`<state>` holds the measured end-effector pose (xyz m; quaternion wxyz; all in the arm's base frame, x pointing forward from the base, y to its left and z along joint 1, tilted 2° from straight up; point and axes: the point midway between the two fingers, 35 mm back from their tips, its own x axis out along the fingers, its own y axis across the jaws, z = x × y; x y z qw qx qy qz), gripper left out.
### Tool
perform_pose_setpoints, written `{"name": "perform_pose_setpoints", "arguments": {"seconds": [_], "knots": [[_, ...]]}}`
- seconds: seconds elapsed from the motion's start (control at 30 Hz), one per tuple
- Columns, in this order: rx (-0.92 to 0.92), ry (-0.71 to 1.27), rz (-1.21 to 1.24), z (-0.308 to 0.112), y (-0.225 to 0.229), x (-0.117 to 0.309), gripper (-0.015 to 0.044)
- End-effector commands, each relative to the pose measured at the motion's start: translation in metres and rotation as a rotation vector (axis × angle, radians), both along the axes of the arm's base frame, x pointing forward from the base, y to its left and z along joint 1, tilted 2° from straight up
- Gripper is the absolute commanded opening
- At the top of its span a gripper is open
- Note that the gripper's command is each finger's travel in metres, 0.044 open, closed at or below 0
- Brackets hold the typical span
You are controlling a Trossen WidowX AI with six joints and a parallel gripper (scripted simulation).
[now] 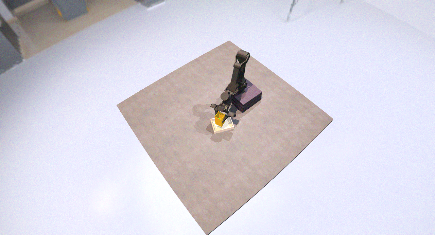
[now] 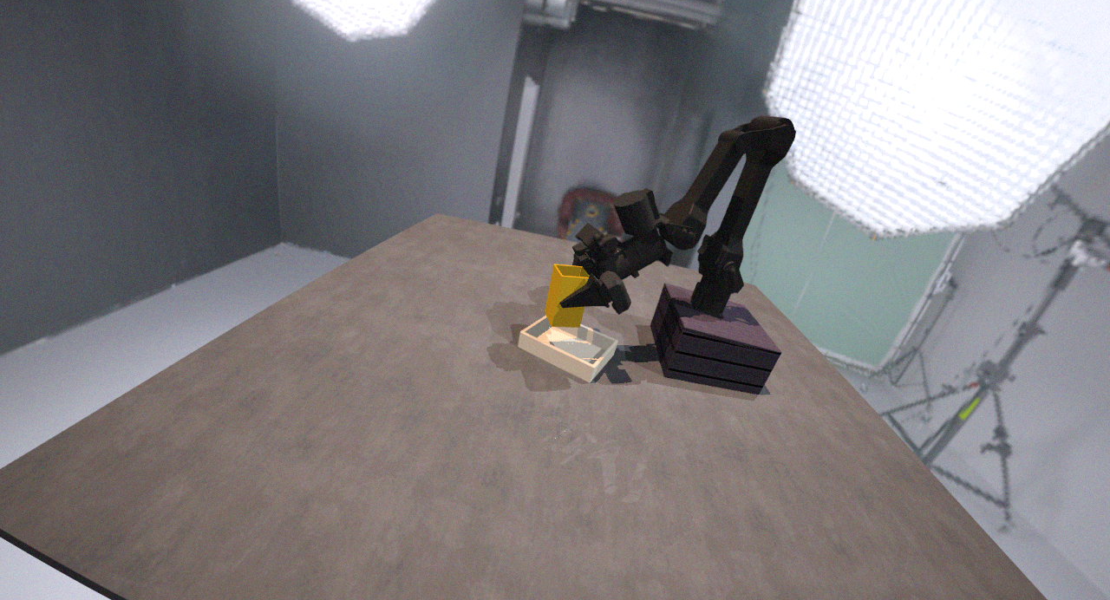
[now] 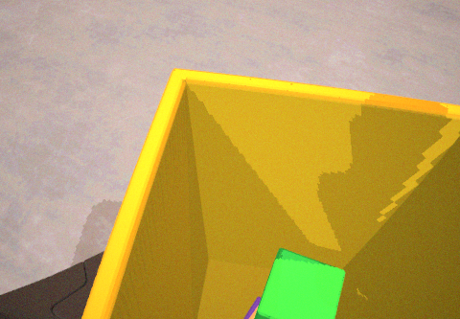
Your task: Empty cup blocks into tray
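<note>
My gripper is clamped on the square yellow cup, which I have roughly upright above the cream tray. Inside the cup I see a green block and a sliver of purple and orange beside it.

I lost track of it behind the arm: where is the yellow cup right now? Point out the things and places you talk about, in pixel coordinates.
The yellow cup [image 1: 219, 120] [image 2: 564, 305] [image 3: 136, 190] is upright in the gripper [image 1: 223, 119] [image 2: 571, 302], above the shallow tray [image 1: 223, 131] [image 2: 555, 355], toward its left side in the top view.
</note>
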<state>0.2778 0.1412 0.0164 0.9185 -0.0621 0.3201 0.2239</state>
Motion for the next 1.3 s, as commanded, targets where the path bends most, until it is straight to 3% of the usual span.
{"name": "perform_pose_setpoints", "arguments": {"seconds": [0.0,1.27], "knots": [[0.036,0.004,-0.028,0.0038,0.0023,0.0032,0.0000],[0.616,0.314,-0.535,-0.0008,0.0055,0.0075,0.0000]]}}
